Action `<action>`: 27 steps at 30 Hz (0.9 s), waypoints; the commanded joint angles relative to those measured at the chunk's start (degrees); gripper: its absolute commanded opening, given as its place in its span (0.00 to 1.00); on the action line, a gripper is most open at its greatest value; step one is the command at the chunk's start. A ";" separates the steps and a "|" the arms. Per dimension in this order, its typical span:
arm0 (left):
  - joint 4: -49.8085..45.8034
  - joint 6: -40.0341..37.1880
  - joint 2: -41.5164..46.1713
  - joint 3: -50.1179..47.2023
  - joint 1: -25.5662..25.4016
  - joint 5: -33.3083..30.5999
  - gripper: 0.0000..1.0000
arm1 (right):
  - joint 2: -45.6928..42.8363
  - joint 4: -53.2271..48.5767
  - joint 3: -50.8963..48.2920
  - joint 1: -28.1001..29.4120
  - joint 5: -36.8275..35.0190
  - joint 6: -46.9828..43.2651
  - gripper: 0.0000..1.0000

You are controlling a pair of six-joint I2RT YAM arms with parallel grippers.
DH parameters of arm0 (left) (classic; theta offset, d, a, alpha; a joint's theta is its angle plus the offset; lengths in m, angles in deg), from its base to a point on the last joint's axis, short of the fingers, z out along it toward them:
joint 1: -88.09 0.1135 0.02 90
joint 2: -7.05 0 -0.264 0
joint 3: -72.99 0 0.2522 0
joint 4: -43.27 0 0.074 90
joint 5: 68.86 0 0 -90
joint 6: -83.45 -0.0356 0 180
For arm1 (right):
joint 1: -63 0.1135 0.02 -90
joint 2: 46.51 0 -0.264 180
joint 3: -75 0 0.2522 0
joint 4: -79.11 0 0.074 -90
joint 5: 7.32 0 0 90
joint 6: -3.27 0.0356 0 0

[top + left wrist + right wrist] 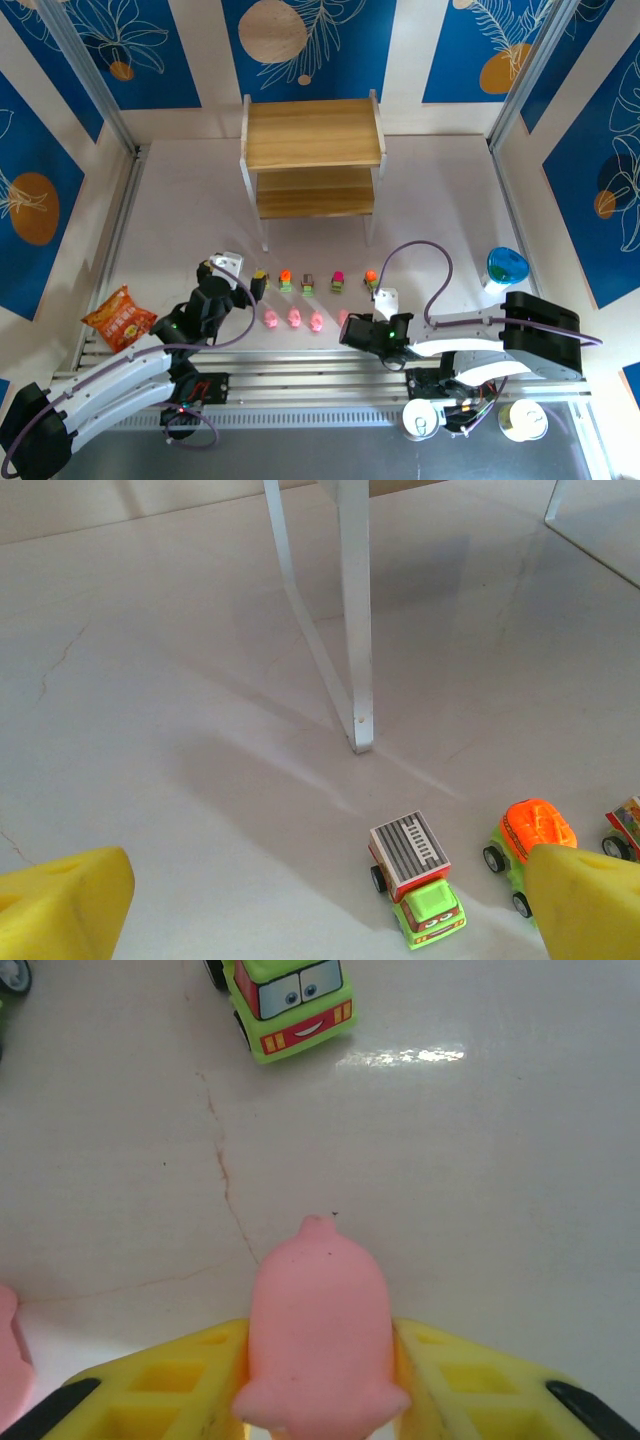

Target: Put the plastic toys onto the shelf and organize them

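Observation:
Five little trucks stand in a row in front of the shelf (312, 148), among them a grey-topped truck (415, 878) and an orange-topped truck (535, 832). A row of pink pigs (294, 318) lies nearer the arms. My right gripper (318, 1332) is shut on the rightmost pink pig (318, 1320), whose sides touch both yellow fingers (180, 1380); it rests low over the table. My left gripper (325, 920) is open wide, with the grey-topped truck just inside its right fingertip (590, 900). In the top view the left gripper (250, 288) hovers by the leftmost truck (260, 277).
A white shelf leg (355, 630) stands just beyond the left gripper. An orange snack bag (118, 318) lies at the left, and a blue cup (505, 268) at the right. Another green truck (285, 1000) faces the right gripper; a second pig (8, 1350) lies at its left.

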 commanded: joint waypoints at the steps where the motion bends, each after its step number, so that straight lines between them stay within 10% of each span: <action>1: 0.95 0.43 0.41 1.47 -0.34 -0.36 1.00 | 0.33 -2.82 0.12 0.70 -1.74 2.30 0.36; 27: 2.62 -0.80 -5.05 4.21 -0.48 8.04 1.00 | -8.06 -8.45 11.97 -5.16 -2.00 -14.51 0.24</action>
